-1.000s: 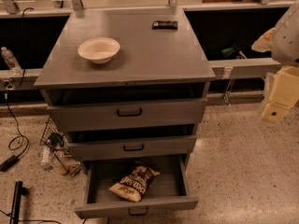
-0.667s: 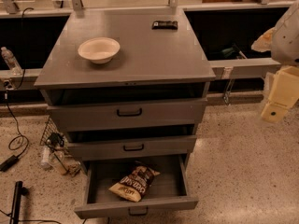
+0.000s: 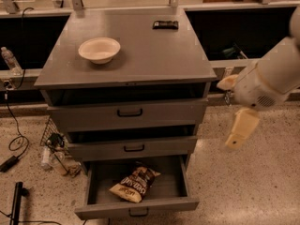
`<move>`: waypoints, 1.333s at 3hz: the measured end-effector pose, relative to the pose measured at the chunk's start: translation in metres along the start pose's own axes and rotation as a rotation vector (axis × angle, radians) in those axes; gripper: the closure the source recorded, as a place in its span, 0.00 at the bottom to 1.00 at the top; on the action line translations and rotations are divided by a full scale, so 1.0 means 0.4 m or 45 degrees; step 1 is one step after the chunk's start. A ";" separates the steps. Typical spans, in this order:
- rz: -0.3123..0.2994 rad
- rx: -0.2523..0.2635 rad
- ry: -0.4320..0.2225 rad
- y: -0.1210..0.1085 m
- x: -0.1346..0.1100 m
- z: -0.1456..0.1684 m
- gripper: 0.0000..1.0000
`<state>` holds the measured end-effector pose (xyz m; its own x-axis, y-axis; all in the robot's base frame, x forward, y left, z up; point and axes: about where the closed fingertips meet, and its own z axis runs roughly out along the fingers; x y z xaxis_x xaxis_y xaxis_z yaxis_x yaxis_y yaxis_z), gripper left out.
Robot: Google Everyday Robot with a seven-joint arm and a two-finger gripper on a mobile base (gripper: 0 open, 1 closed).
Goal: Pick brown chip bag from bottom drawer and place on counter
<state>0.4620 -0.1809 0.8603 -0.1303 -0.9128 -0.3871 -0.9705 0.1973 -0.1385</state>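
The brown chip bag point(image 3: 134, 183), dark brown and cream-yellow, lies flat in the open bottom drawer point(image 3: 136, 207), about at its middle. The drawer is pulled out toward me, and the two drawers above it are pushed in further. The grey counter point(image 3: 140, 50) tops the cabinet. My gripper point(image 3: 241, 129) hangs from the white arm point(image 3: 269, 81) to the right of the cabinet, at about counter height, above the floor and well apart from the bag.
A white bowl point(image 3: 99, 49) stands on the counter's left part and a small flat black bar point(image 3: 165, 25) lies near its back right. Cables, a bottle and clutter point(image 3: 56, 153) lie on the speckled floor left of the cabinet. A rail runs behind.
My arm and gripper have moved left and down, closer to the cabinet's right side. The bag, drawers and bowl have not moved.
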 end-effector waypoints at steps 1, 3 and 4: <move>-0.166 -0.082 -0.122 -0.014 -0.016 0.246 0.00; -0.407 -0.116 -0.102 -0.006 -0.027 0.486 0.00; -0.447 -0.151 -0.159 -0.002 -0.032 0.588 0.00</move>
<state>0.5123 -0.0852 0.6509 0.2323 -0.8655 -0.4439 -0.9694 -0.1686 -0.1785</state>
